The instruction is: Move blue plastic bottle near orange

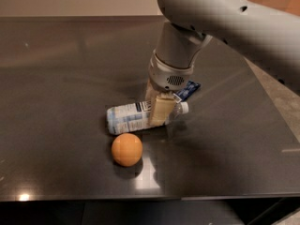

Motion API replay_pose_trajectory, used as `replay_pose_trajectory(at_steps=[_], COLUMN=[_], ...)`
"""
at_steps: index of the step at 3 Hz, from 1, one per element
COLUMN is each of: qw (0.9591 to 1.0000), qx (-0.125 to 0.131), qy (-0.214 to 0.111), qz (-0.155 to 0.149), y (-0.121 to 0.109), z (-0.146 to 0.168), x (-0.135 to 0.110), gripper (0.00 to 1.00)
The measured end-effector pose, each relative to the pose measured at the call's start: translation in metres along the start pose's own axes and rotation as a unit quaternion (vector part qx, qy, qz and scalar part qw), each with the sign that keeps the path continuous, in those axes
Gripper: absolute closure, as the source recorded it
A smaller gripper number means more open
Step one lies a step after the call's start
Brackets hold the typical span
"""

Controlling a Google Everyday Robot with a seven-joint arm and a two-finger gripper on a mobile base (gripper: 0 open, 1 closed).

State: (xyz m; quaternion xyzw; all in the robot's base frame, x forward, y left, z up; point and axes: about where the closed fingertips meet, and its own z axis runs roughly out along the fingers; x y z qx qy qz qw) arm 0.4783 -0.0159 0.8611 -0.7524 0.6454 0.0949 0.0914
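The blue plastic bottle lies on its side on the dark table, white cap pointing right. The orange sits just in front of the bottle's left end, a small gap apart. My gripper reaches straight down from the grey arm and is opening around the bottle near its neck. One cream finger is in front of the bottle and the other is behind it. The gripper hides the middle of the bottle.
A flat dark-blue packet lies just behind the bottle's cap, partly under the arm. The table's front edge runs close below the orange. The table's right edge slants away at the right.
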Motion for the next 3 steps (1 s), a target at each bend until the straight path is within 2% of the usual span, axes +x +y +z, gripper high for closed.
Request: replay_pose_trajectory(at_steps=[1, 2, 3], qw=[1.0, 1.0, 1.0], qx=[0.001, 0.003, 0.003], qy=[0.0, 0.0, 0.0], qz=[-0.001, -0.001, -0.001], y=[-0.0002, -0.0002, -0.0002], z=[0.0, -0.0004, -0.0004], x=[-0.0008, -0.0014, -0.0015], gripper=[0.13, 0.0, 0.0])
